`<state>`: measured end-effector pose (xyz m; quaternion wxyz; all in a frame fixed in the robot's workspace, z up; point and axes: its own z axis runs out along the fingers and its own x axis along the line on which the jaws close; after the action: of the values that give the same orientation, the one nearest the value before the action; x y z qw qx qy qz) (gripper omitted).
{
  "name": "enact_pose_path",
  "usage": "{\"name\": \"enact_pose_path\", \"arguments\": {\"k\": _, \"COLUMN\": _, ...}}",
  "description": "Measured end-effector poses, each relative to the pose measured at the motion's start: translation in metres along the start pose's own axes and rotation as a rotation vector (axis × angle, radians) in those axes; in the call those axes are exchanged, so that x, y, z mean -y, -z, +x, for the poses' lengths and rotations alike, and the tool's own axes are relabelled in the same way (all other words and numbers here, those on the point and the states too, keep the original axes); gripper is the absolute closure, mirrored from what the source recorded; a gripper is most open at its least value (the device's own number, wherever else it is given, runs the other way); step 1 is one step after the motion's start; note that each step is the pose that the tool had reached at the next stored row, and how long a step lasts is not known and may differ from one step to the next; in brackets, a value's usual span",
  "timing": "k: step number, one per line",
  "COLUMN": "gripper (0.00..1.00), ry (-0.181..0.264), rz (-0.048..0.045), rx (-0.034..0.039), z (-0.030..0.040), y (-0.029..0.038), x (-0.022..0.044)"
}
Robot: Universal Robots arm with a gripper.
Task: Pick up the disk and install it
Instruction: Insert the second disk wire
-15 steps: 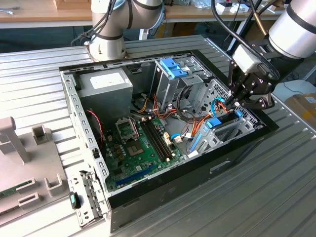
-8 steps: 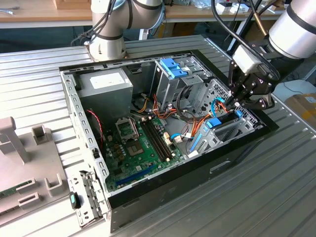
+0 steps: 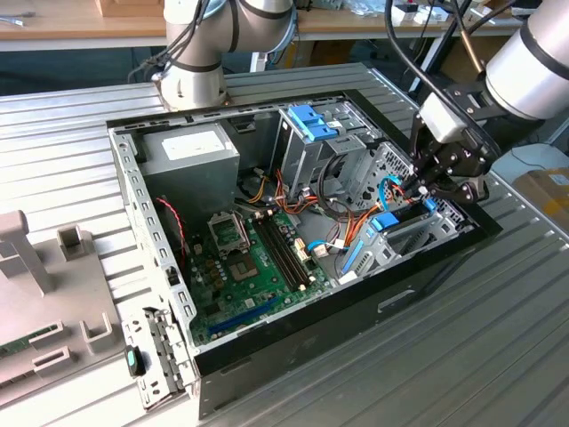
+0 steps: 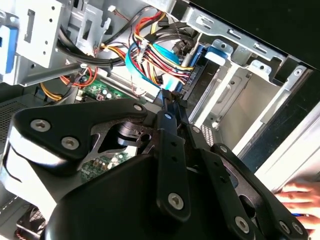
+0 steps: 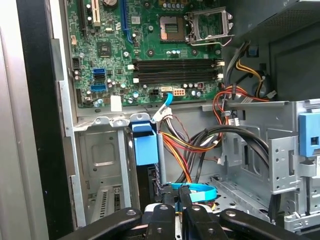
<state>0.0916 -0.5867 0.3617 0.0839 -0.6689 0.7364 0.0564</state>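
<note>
We see our silver-grey arm (image 3: 533, 67) entering from upper right, its black gripper (image 3: 425, 184) pointing down-left at right of centre.

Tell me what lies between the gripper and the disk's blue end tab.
In the first wrist view, a thin blue cable loops just ahead of the gripper, between it and the disk standing in its bay.

Ribbed metal desk, wooden bench behind

A grey ribbed desk (image 3: 80, 116) is seen under even light; a wooden bench (image 3: 62, 27) is set behind it, with a cardboard box (image 3: 547, 191) at the exterior view's right.
</note>
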Motion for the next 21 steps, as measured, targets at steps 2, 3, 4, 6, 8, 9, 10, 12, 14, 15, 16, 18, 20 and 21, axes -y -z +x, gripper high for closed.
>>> {"name": "enact_pose_path", "arguments": {"k": 2, "gripper": 0.84, "ry": 0.000, "rz": 0.0000, "rx": 0.0000, "z": 0.0010, "y": -0.0029, "x": 0.0000}}
{"name": "enact_pose_path", "arguments": {"k": 3, "gripper": 0.84, "ry": 0.000, "rz": 0.0001, "rx": -0.0002, "z": 0.0011, "y": -0.0036, "x": -0.0001}}
{"name": "enact_pose_path", "arguments": {"k": 4, "gripper": 0.84, "ry": 0.000, "rz": 0.0000, "rx": -0.0001, "z": 0.0014, "y": -0.0048, "x": -0.0001}}
{"name": "enact_pose_path", "arguments": {"k": 6, "gripper": 0.84, "ry": 0.000, "rz": 0.0001, "rx": -0.0002, "z": 0.0020, "y": -0.0077, "x": -0.0002}}
{"name": "enact_pose_path", "arguments": {"k": 8, "gripper": 0.84, "ry": 0.000, "rz": 0.0000, "rx": -0.0005, "z": 0.0022, "y": -0.0081, "x": -0.0002}}
{"name": "enact_pose_path", "arguments": {"k": 9, "gripper": 0.84, "ry": 0.000, "rz": 0.0001, "rx": -0.0002, "z": 0.0033, "y": -0.0085, "x": -0.0002}}
{"name": "enact_pose_path", "arguments": {"k": 10, "gripper": 0.84, "ry": 0.000, "rz": 0.0001, "rx": -0.0002, "z": 0.0042, "y": -0.0085, "x": -0.0002}}
{"name": "enact_pose_path", "arguments": {"k": 12, "gripper": 0.84, "ry": 0.010, "rz": -0.0020, "rx": -0.0002, "z": 0.0053, "y": -0.0094, "x": -0.0002}}
{"name": "enact_pose_path", "arguments": {"k": 14, "gripper": 0.84, "ry": 0.015, "rz": -0.0029, "rx": -0.0008, "z": 0.0054, "y": -0.0100, "x": -0.0002}}
{"name": "enact_pose_path", "arguments": {"k": 15, "gripper": 0.84, "ry": 0.015, "rz": -0.0029, "rx": -0.0009, "z": 0.0069, "y": -0.0098, "x": -0.0002}}
{"name": "enact_pose_path", "arguments": {"k": 16, "gripper": 0.84, "ry": 0.016, "rz": -0.0030, "rx": -0.0009, "z": 0.0083, "y": -0.0096, "x": 0.0000}}
{"name": "enact_pose_path", "arguments": {"k": 18, "gripper": 0.84, "ry": 0.017, "rz": -0.0033, "rx": -0.0005, "z": 0.0096, "y": -0.0096, "x": 0.0001}}
{"name": "enact_pose_path", "arguments": {"k": 20, "gripper": 0.84, "ry": 0.022, "rz": -0.0046, "rx": 0.0030, "z": 0.0100, "y": -0.0096, "x": 0.0001}}
{"name": "enact_pose_path", "arguments": {"k": 21, "gripper": 0.84, "ry": 0.025, "rz": -0.0055, "rx": 0.0078, "z": 0.0103, "y": -0.0096, "x": 0.0002}}
